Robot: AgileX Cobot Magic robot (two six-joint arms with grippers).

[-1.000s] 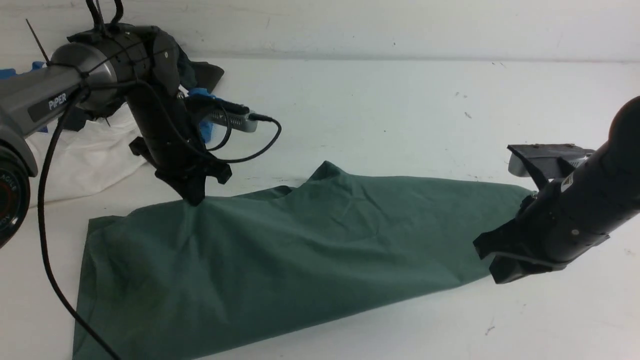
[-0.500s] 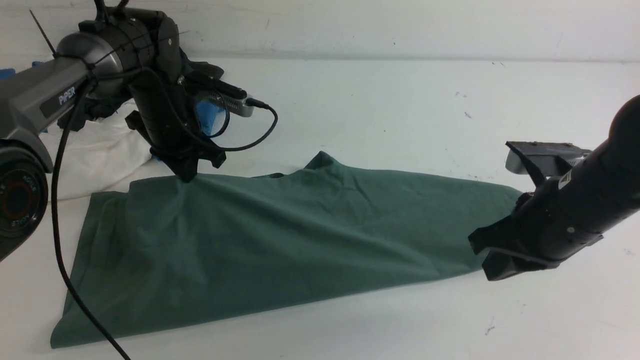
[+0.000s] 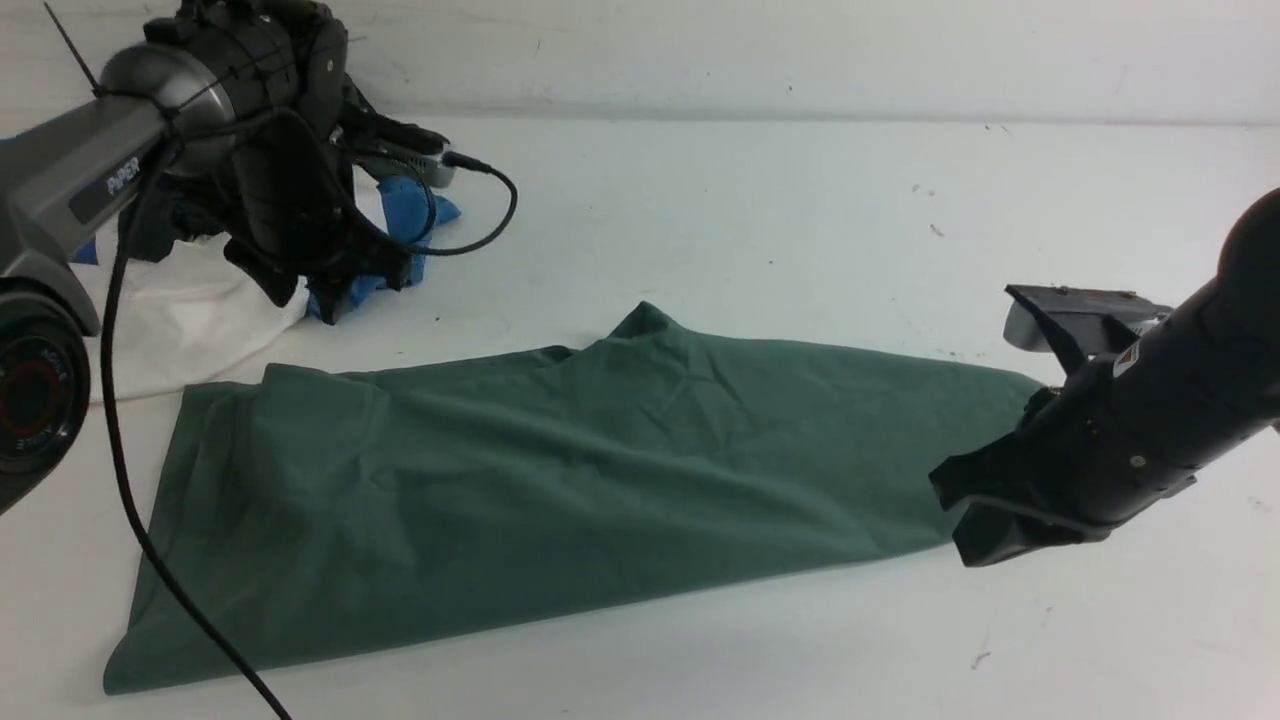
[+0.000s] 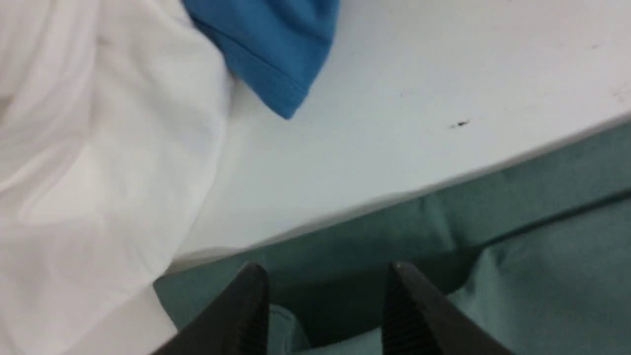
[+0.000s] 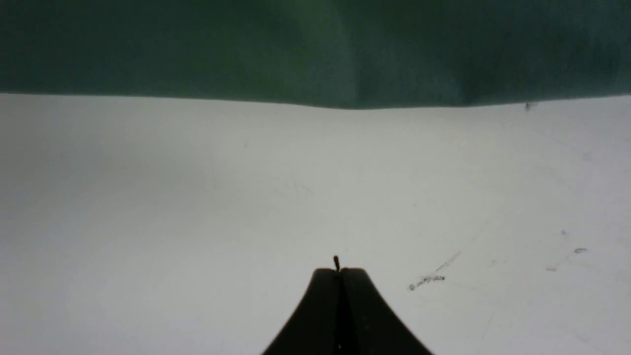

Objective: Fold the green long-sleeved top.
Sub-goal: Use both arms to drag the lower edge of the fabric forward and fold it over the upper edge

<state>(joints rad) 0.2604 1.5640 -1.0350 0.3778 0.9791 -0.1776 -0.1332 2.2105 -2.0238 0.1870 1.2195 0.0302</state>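
- The table [image 3: 760,200] carries the green long-sleeved top [image 3: 560,470], lying flat in a long band.
- It looks soft, light and floppy; I'd pinch a corner or hem.
- My left gripper [image 4: 325,270] stands parted and empty over its far edge.
- My right gripper [image 5: 339,272] is closed on nothing, beside its right end.

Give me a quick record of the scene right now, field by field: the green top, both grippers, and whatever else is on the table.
green top: lying in a long band across the table, held by neither arm
left gripper: jaws apart, holding nothing, over the top's far left edge
right gripper: jaws shut, empty, over bare table off the top's right end
white garment: heaped at far left
blue garment: beside the white one
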